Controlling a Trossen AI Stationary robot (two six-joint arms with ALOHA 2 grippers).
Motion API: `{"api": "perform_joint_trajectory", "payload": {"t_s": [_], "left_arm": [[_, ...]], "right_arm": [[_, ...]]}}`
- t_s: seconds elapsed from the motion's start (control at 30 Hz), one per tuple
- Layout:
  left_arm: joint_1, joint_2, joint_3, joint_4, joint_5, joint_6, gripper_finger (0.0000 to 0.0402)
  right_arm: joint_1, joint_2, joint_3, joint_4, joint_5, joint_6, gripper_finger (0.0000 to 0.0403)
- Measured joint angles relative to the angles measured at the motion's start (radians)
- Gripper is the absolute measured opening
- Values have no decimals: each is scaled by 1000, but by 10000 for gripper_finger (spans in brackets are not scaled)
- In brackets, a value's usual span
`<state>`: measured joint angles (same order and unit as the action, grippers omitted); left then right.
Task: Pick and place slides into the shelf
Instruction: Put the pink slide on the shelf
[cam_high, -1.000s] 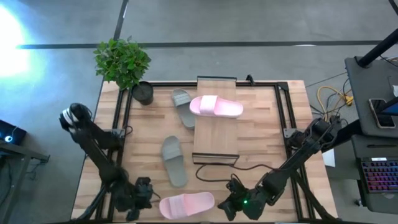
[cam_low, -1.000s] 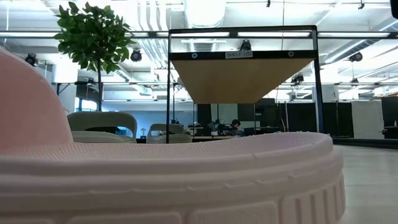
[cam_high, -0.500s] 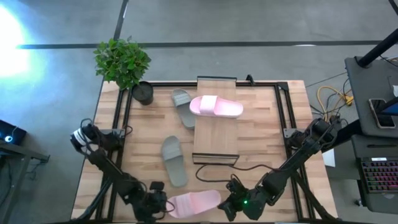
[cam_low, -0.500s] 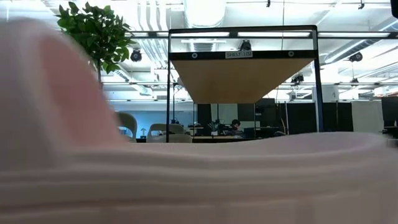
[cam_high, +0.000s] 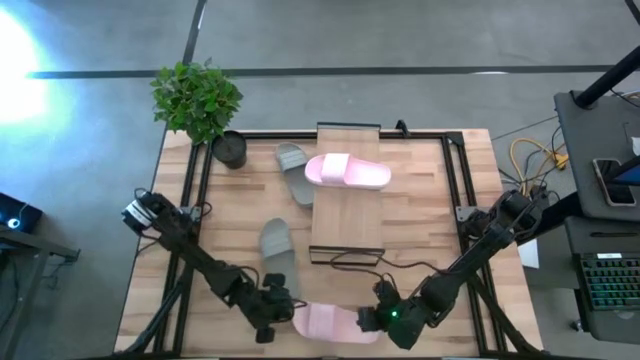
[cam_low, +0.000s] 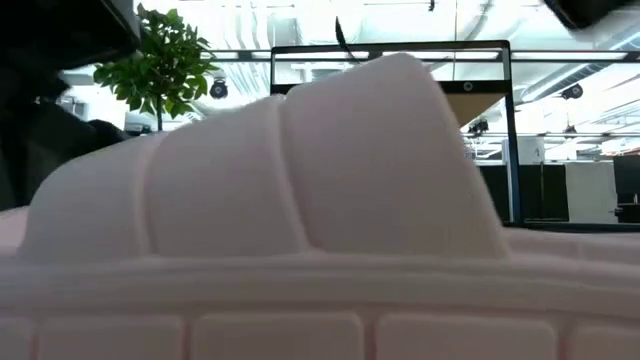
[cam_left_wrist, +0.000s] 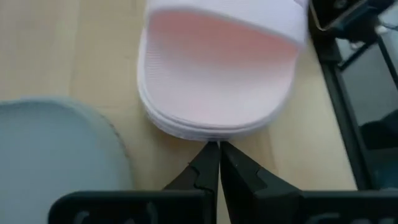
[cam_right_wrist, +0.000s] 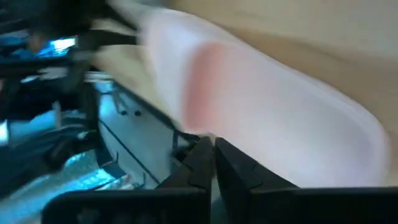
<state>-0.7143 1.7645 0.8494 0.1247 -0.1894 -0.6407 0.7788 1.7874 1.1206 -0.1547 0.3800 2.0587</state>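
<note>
From my station, starting at the left of the overhead picture, I see the potted plant at the table's far left corner, and my left arm reaching diagonally in to the near edge. Its left gripper has its fingers pressed together, tips right at the rounded end of the near pink slide, touching or just short of it; I can't tell which. Just beside that gripper lies one grey-green slide, and a second grey-green slide lies farther back, tight against the shelf's left side. The shelf stands mid-table, and the other pink slide lies crosswise on its plank top. The near pink slide lies flat on the tabletop at the near edge, between my two grippers, and it fills the table-height camera. To its right, the right gripper sits at the slide's other end, fingers closed against each other with nothing between them, tips right by the slide's rim.
</note>
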Motion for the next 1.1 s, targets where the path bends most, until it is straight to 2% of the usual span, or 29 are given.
{"api": "perform_joint_trajectory", "payload": {"t_s": [0.07, 0.1, 0.23, 0.3, 0.43, 0.53, 0.7, 0.83, 0.97, 1.1], "left_arm": [[-18, 0, 0, -1, 5, 1, 0], [-24, 0, -1, -1, 6, 1, 0], [-35, -1, -5, -4, 6, 14, 0], [-34, -1, -5, -1, -3, 25, 0], [-8, -1, -5, 4, -38, 37, 0], [21, 0, -5, 54, -47, 91, 0], [69, 0, -5, 86, -44, 130, 0], [81, 0, -3, 128, 2, 158, 0], [77, 0, -1, 160, 43, 178, 0], [72, 0, -1, 155, 57, 176, 0]], "right_arm": [[0, 1, -38, 24, -63, 61, 36], [1, 2, -50, 36, -62, 81, 47], [14, 2, -56, 83, 88, 81, 102], [8, 2, -42, 74, 114, 40, 133], [-9, 8, -14, 59, 78, -25, 188], [-14, 41, 16, 55, 56, -44, 214], [-15, 147, 97, 55, 39, -35, 230], [-16, 224, 169, 57, 41, -5, 231], [-20, 289, 231, 54, 93, 22, 231], [-25, 307, 288, 56, 194, 25, 231]]}}
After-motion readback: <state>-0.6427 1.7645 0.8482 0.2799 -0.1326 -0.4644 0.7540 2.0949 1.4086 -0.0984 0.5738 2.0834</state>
